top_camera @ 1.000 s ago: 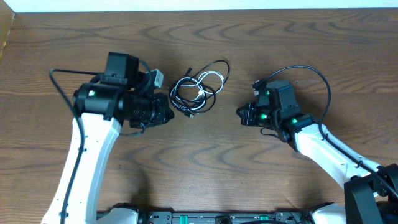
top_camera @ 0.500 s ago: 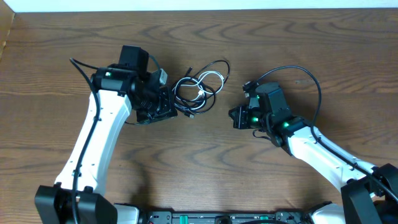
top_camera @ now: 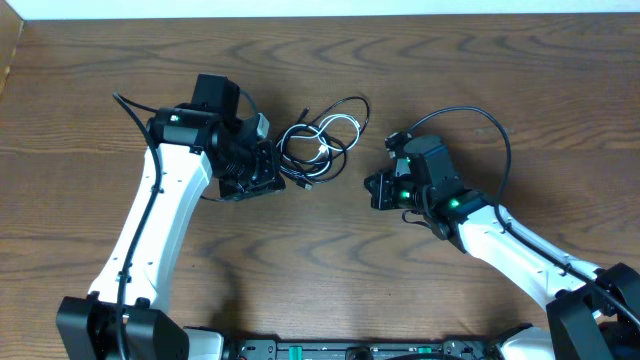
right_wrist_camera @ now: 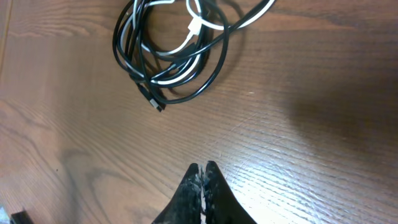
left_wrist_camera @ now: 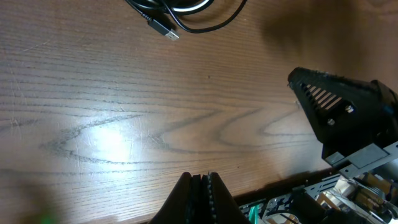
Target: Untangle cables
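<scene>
The cables [top_camera: 320,145] lie in one tangled coil at the table's middle, black loops wound with a white cord. In the right wrist view the coil [right_wrist_camera: 171,50] shows a black plug end [right_wrist_camera: 155,102] and a white plug [right_wrist_camera: 194,26]. The left wrist view catches only its lower loop and a plug end [left_wrist_camera: 163,28] at the top edge. My left gripper [top_camera: 272,182] is just left of the coil, shut and empty; its own view has the tips [left_wrist_camera: 201,178] pressed together. My right gripper [top_camera: 374,190] sits to the coil's right, shut and empty, its tips [right_wrist_camera: 203,167] closed.
The right arm's black housing [left_wrist_camera: 348,115] shows at the right of the left wrist view. A thick black arm wire [top_camera: 480,115] arcs behind the right arm. Bare wooden table [top_camera: 320,270] spreads around the coil; its far edge runs along the top.
My left arm swung in toward the coil's left side and then held still. My right gripper crept leftward toward the coil. The cables have not moved.
</scene>
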You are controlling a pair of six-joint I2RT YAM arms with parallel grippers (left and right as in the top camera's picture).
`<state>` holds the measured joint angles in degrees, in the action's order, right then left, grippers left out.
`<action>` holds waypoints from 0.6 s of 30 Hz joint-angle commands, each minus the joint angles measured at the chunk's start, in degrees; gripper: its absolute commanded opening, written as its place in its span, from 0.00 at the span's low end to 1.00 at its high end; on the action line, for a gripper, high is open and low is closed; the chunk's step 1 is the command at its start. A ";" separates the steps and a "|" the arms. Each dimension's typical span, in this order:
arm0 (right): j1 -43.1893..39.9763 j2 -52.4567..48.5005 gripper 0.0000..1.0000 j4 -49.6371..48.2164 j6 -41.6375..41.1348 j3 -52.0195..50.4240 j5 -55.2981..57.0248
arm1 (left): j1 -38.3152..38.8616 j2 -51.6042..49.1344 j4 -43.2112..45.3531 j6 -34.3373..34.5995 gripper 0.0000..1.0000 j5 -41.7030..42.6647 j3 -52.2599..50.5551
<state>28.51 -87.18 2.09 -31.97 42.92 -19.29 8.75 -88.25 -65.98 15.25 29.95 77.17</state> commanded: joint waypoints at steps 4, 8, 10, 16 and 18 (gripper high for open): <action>0.74 -0.17 0.03 -0.02 0.76 -0.09 0.96 | 0.24 -0.13 0.07 0.35 0.08 0.70 -0.13; 0.74 -0.17 0.10 -0.20 0.74 -0.09 0.94 | 0.24 -0.13 0.31 0.35 0.07 0.68 -0.13; 0.76 -0.17 0.18 -0.22 0.74 -0.09 0.94 | 0.24 -0.13 0.52 0.35 0.08 0.68 -0.13; 0.85 -0.17 0.48 -0.66 0.72 -0.09 0.92 | 0.24 -0.13 0.59 0.35 0.08 0.68 -0.13; 0.85 -0.17 0.64 -0.66 0.72 -0.09 0.92 | 0.24 -0.13 0.57 0.35 0.08 0.68 -0.13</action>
<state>29.12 -87.15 1.58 -31.33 42.92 -18.59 8.75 -88.25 -65.47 15.25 29.95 77.17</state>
